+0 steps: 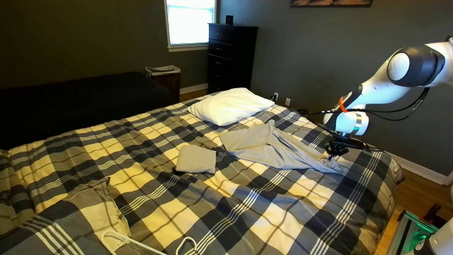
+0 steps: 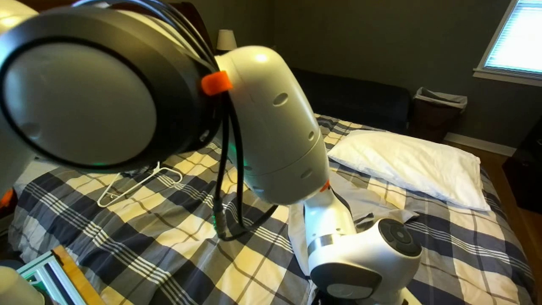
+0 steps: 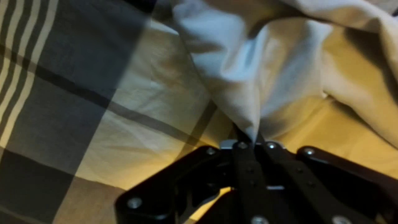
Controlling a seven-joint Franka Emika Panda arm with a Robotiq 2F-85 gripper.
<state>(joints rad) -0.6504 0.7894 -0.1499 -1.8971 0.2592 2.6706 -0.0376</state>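
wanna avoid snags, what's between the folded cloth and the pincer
In an exterior view: past the folded cloth, some bedspread, then the loose cloth, its end in the pincer.

A plaid-covered bed (image 1: 141, 156), in an exterior view, bore a white pillow (image 1: 230, 106) at the far side and, nearer and right, a rumpled grey cloth (image 1: 290, 157). A folded grey cloth (image 1: 196, 159) lay just left of it; a white hanger (image 1: 141, 244) and a ruffle-edged plaid textile (image 1: 97, 207) occupied the near left.
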